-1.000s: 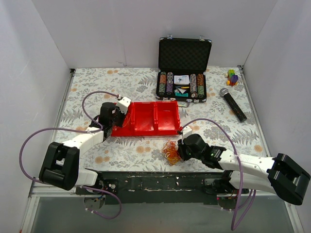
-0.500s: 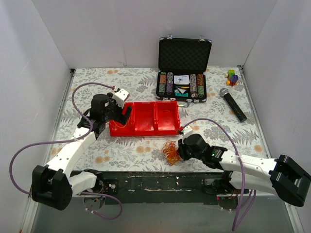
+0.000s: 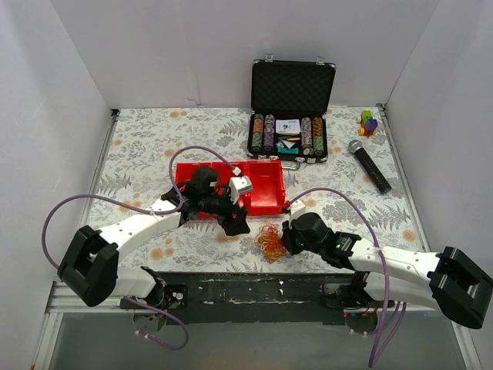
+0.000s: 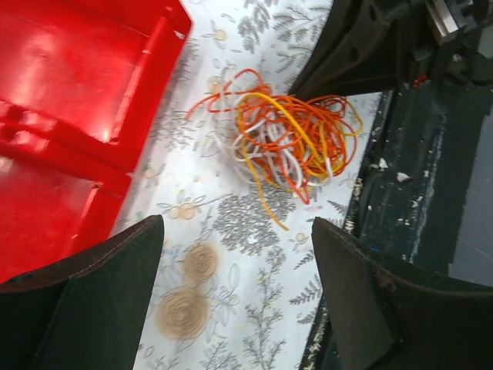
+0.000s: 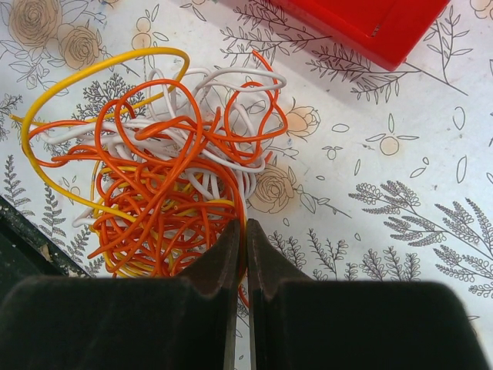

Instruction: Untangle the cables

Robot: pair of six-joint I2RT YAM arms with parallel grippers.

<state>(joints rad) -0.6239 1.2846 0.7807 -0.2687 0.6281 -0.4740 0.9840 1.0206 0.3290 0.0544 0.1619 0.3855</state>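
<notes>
The cables (image 3: 269, 240) lie as a small clump of orange, yellow and white loops on the flowered cloth near the front edge. In the right wrist view the cables (image 5: 162, 177) sit just left of my right gripper (image 5: 245, 225), which is shut on an orange strand at the clump's edge. My right gripper (image 3: 283, 240) touches the clump's right side. My left gripper (image 3: 237, 220) hovers just left of the clump, open and holding nothing. From the left wrist, the cables (image 4: 289, 139) lie ahead of the left gripper (image 4: 237, 231), whose jaws stand wide apart.
A red three-compartment tray (image 3: 262, 200) lies behind the clump, close to the left arm, red tray (image 4: 69, 116). An open poker chip case (image 3: 291, 116), a microphone (image 3: 370, 166) and a small coloured toy (image 3: 369, 122) sit at the back right. The dark front rail (image 4: 416, 193) borders the clump.
My left arm has swung from the tray's left end across to the right, toward the cables, and its jaws have opened. The right arm and the clump have not moved.
</notes>
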